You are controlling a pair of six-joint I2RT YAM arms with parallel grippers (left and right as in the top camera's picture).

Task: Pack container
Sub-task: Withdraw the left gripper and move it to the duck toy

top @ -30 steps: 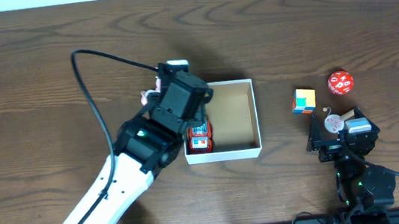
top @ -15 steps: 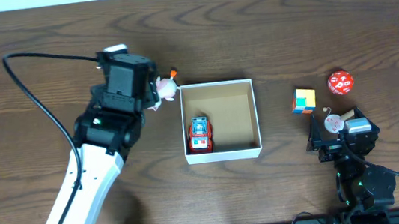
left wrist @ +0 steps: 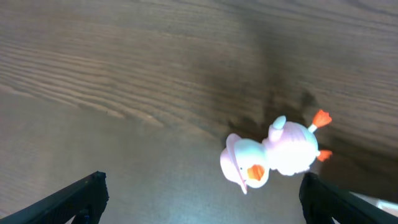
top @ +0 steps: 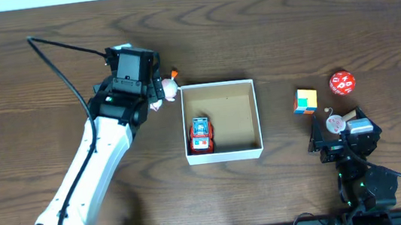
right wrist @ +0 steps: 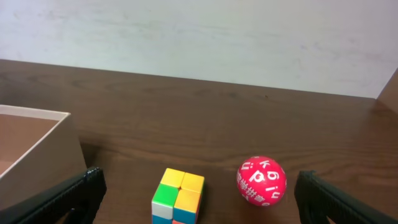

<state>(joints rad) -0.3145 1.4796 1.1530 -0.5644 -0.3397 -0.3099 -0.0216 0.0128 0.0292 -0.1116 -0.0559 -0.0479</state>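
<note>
Overhead: container (top: 224, 155) holds one red toy car (top: 201, 136); left pincer (left wrist: 202, 193) and right pincer (right wrist: 199, 193) gape apart.

left arm (top: 89, 167): long white link, black joints, boxy black wrist, thin black cable (top: 68, 49) looping off it. right arm (top: 359, 162): compact, all black, tiny green lights (top: 361, 183). fingertips (left wrist: 84, 194) matte black, blunt, on both wrists.

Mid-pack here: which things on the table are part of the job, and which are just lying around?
Job:
container
red toy car, inside it
pink duck, outside it, below the open left gripper
colour cube and red ball, loose toys

Lying about:
black cable
small round disc by the right arm; cannot tell what it is
</note>
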